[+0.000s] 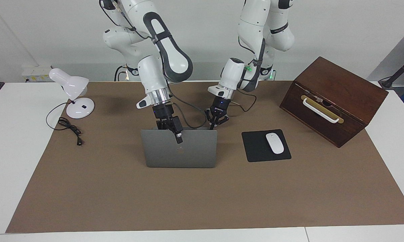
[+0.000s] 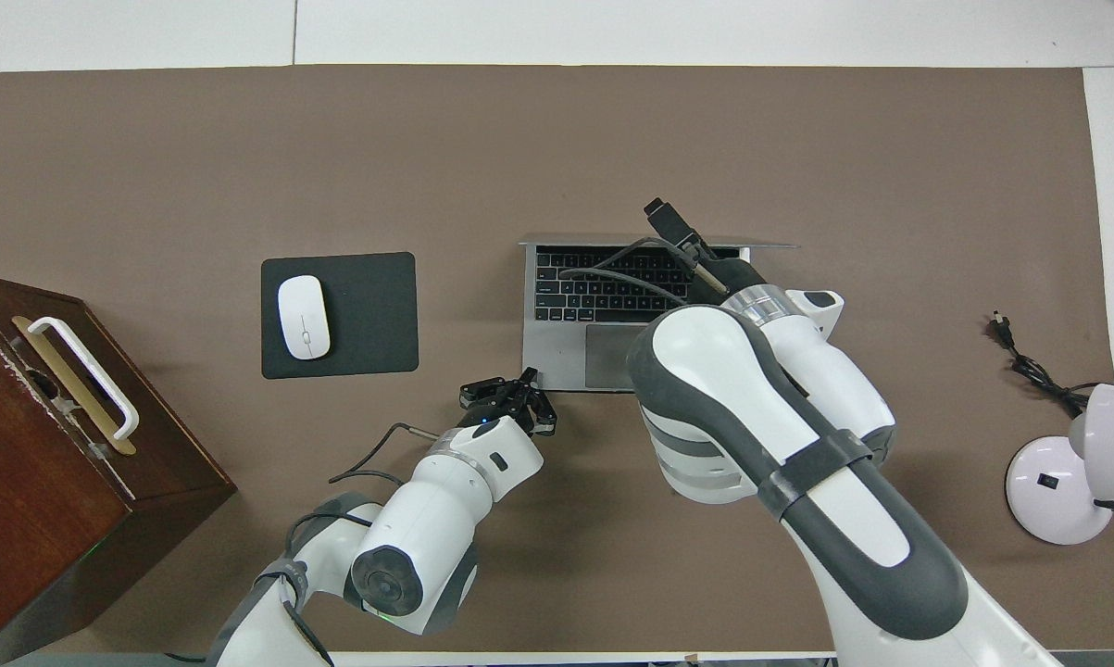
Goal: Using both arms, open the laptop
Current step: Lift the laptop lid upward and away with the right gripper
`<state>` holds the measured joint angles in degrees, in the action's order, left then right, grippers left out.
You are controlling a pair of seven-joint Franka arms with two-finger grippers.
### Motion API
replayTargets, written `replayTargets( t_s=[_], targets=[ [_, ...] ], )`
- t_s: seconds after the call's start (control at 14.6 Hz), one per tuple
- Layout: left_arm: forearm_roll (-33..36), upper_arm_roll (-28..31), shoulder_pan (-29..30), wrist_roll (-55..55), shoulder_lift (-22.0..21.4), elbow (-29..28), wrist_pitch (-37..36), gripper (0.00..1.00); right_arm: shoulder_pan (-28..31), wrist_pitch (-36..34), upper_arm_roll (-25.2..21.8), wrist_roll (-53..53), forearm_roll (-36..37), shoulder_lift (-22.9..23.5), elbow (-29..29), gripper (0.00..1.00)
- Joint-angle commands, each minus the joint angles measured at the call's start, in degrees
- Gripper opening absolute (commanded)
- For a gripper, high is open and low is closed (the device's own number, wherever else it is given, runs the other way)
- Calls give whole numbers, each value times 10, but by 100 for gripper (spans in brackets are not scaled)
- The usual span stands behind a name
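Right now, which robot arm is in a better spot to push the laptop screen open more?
The right one. The right gripper is on the top edge of the laptop lid, which already stands upright. The left gripper is down by the laptop's base corner.

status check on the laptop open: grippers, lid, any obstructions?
Right gripper at top edge of raised lid. Left gripper down at laptop base corner nearest robots. Lid roughly upright, keyboard exposed. Mouse pad beside it, apart.

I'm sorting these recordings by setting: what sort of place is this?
Probably a robotics lab staged as an office desk: an open laptop, a mouse on its pad and a desk lamp, worked by two table-mounted arms.
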<state>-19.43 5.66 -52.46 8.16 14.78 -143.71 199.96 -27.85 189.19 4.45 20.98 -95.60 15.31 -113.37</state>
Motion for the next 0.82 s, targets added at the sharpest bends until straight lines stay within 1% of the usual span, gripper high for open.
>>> replayTargets(
  t_s=[0.0, 0.76],
  targets=[
    [-10, 1, 3, -13, 19, 4, 9, 0, 27, -28, 2, 31, -39, 17, 44, 100],
    [-8, 1, 5, -14, 20, 4, 9, 0, 98, -106, 2, 33, -35, 17, 77, 100]
  ],
)
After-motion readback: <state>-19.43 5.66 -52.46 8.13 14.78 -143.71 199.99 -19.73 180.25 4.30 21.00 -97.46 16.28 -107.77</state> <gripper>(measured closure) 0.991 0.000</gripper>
